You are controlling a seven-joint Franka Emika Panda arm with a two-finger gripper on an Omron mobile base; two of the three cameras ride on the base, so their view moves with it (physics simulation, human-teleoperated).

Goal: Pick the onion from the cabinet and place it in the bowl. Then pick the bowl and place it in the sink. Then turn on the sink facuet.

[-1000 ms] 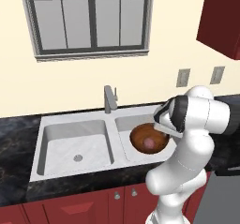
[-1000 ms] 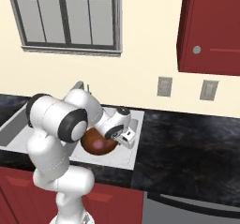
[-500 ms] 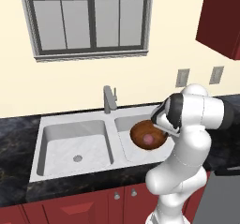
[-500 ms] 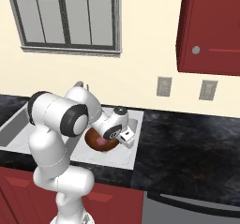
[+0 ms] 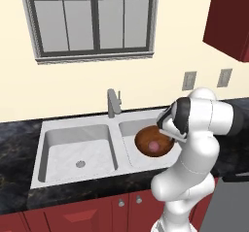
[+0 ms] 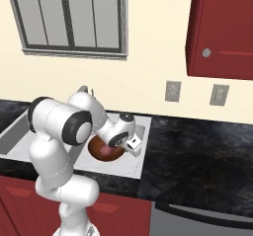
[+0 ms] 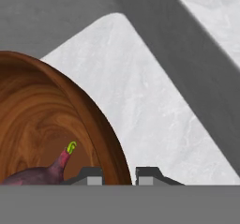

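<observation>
The brown wooden bowl (image 5: 153, 141) sits low inside the right basin of the pale sink (image 5: 73, 129). The reddish-pink onion (image 5: 154, 147) lies in it. My gripper (image 5: 168, 131) is shut on the bowl's right rim. In the hand view the rim of the bowl (image 7: 70, 106) passes between the two dark fingertips of the gripper (image 7: 119, 175), and the onion (image 7: 44, 174) with its stem lies at the bottom. The grey faucet (image 5: 113, 102) stands behind the divider between the basins. From the right, the bowl (image 6: 104, 151) shows under my hand. The red cabinet (image 6: 222, 27) hangs top right, door shut.
Dark stone counter (image 6: 197, 151) runs on both sides of the sink. The left basin (image 5: 78, 151) holds just its drain. Two wall outlets (image 5: 189, 80) sit behind my arm. A window (image 5: 92, 20) is above the sink. Low red cupboards (image 5: 97, 211) run below.
The hand and the bowl have shifted only slightly within the right basin. The grip on the rim is unchanged.
</observation>
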